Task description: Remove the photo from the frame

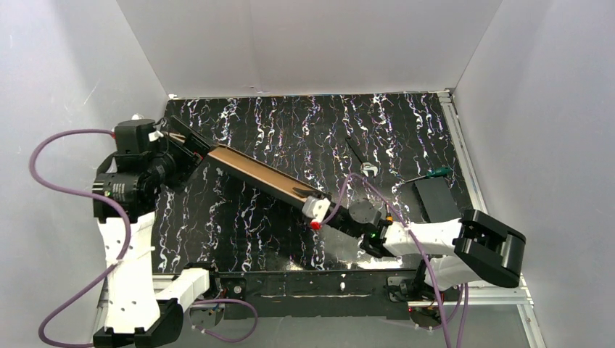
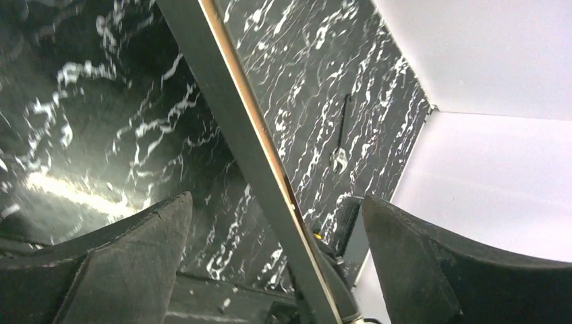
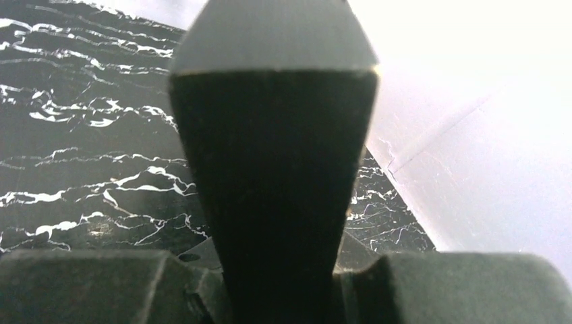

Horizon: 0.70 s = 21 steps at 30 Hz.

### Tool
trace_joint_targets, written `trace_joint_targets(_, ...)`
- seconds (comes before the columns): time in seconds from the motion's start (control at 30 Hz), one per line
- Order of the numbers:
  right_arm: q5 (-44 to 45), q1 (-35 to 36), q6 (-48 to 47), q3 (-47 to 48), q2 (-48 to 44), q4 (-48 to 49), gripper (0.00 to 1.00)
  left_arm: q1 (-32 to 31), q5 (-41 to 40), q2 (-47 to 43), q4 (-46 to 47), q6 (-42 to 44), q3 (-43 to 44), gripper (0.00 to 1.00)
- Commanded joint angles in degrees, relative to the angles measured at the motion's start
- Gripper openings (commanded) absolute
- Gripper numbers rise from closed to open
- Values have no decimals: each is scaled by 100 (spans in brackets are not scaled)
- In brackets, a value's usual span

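The frame is held tilted on edge above the table, running from upper left to lower right. The photo's brown fibreboard back faces up inside it; the print side is hidden. My left gripper is open, its fingers standing wide apart on either side of the frame's bar, with a thin tan edge of the photo along it. My right gripper is shut on the frame's lower right end, which fills the right wrist view.
A small black flat box lies at the right with a green-handled item behind it. A thin black tool with a silver end lies on the marbled table, also seen in the left wrist view. White walls surround the table.
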Motion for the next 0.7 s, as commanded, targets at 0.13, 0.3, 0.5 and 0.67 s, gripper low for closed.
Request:
trace_joint_targets(0.13,-976,-997,2146,542,-658,-854,8,23,-674,-211,-362,1394,1011,98)
trace_joint_targets(0.3,-1374,-1622,3400,954,-488,-1155,1,23,-558,-287,-367,1381,805,98)
trace_joint_targets(0.5,-1393,-2294,5045,1276,-103,-1178,1,23,-331,-445,-360,1349,242,98)
trace_joint_targets(0.67,-1931,-2961,6355,1618,482,-1170,1,23,-288,-573,-363,1383,-178,98)
